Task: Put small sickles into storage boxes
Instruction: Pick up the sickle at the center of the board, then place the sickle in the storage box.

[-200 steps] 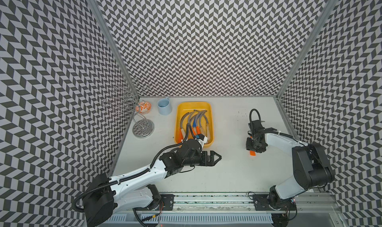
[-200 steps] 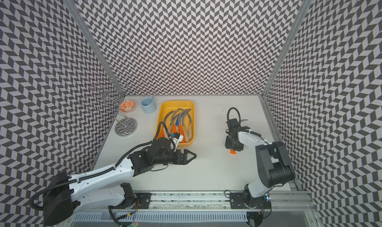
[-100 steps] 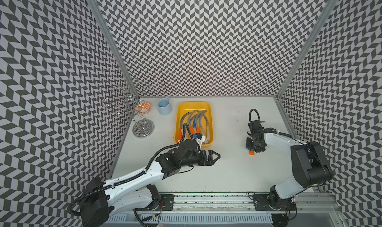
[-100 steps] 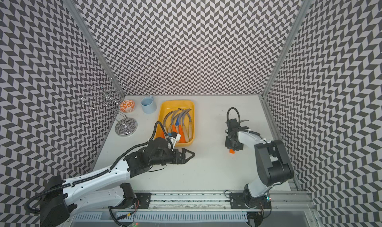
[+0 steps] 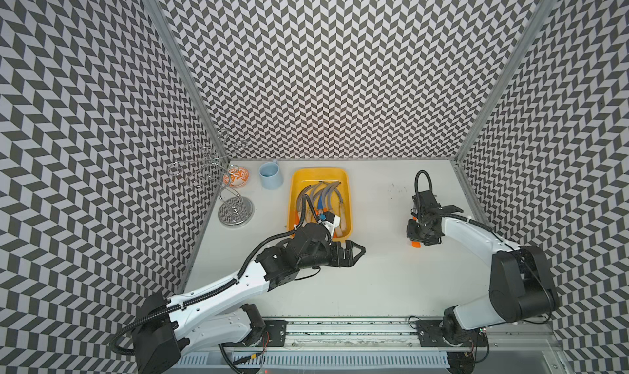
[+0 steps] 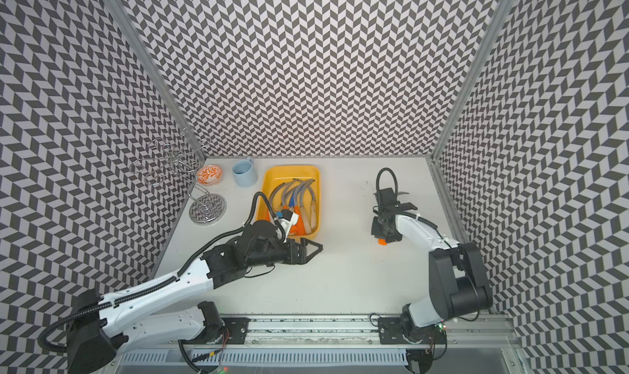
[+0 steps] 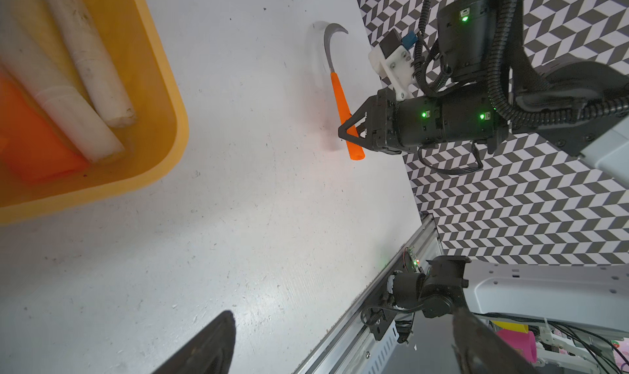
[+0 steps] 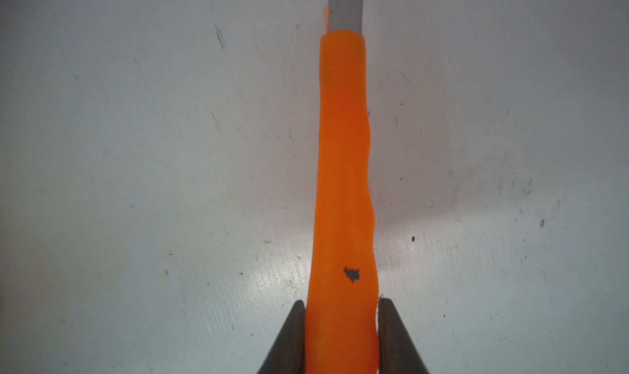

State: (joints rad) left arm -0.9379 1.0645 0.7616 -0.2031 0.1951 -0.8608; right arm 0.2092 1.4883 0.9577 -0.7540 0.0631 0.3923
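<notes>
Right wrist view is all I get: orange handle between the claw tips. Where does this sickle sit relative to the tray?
Observer: That sickle is well apart from the yellow tray, held just above the table on the right arm's side.
Operator: Tray empty?
Observer: No, several other sickles lie in it, handles toward the robot.
Operator: Other arm?
Observer: The left claw is open, holding nothing, just in front of the tray's near edge.
</notes>
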